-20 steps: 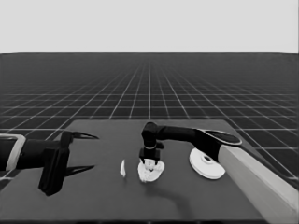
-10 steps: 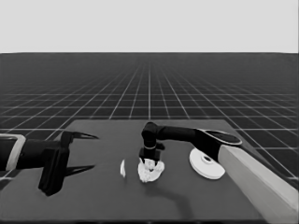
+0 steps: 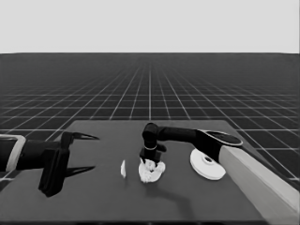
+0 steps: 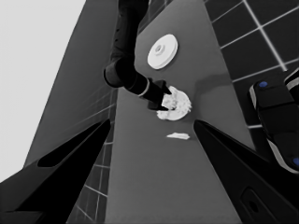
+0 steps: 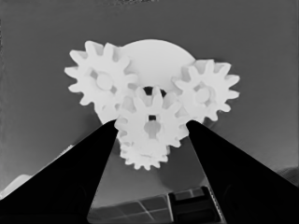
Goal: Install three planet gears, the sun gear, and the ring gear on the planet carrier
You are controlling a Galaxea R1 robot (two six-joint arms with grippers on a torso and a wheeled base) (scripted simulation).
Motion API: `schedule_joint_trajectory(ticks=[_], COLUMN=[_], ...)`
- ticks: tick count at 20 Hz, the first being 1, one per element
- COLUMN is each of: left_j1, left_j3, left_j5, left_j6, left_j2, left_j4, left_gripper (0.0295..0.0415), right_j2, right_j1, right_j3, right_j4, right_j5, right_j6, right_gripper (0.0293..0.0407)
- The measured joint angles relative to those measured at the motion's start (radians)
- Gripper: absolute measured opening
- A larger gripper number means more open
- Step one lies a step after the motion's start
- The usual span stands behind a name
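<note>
The left gripper (image 3: 84, 152) waits over the counter's (image 3: 93, 197) left end, at about nine o'clock from the work; its two fingers (image 3: 86, 137) are spread wide apart with nothing between them, as the left wrist view also shows (image 4: 149, 140).

Next rightward, a thin white piece (image 3: 123, 169) stands on the counter just beside the cluster, at nine o'clock of it and apart from it.

At the counter's middle lies the smaller round part (image 3: 151, 172), which is the planet carrier, with gears on it. The right gripper (image 3: 151, 161) is directly over it, pointing down, its arm reaching in from three o'clock. In the right wrist view the carrier (image 5: 159, 58) bears one planet gear (image 5: 100, 81) on one side and another gear (image 5: 205, 93) on the other. A third gear (image 5: 150, 122) sits between the right gripper's fingers (image 5: 70, 186), which close against its sides, near the carrier's centre hole. A fourth gear (image 5: 144, 156) shows partly behind it, farther from the camera.

At three o'clock of the cluster, well apart, the larger round part (image 3: 207, 164), the ring gear, lies flat on the counter, beside the right arm's forearm.
</note>
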Motion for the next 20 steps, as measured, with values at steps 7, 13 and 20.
schedule_joint_trajectory(ticks=[7,13,20], left_j1=[0.0,0.0,0.0], left_j3=[0.0,0.0,0.0], left_j5=[0.0,0.0,0.0], left_j6=[0.0,0.0,0.0], left_j2=[0.0,0.0,0.0], left_j4=[0.0,0.0,0.0], left_gripper=[0.0385,0.0385,0.0385], right_j2=[0.0,0.0,0.0], right_j1=[0.0,-0.001,-0.001], right_j3=[0.0,0.0,0.0], right_j4=[0.0,0.0,0.0], right_j5=[0.0,0.0,0.0], right_j6=[0.073,0.136,0.209], right_gripper=[0.0309,0.0309,0.0309])
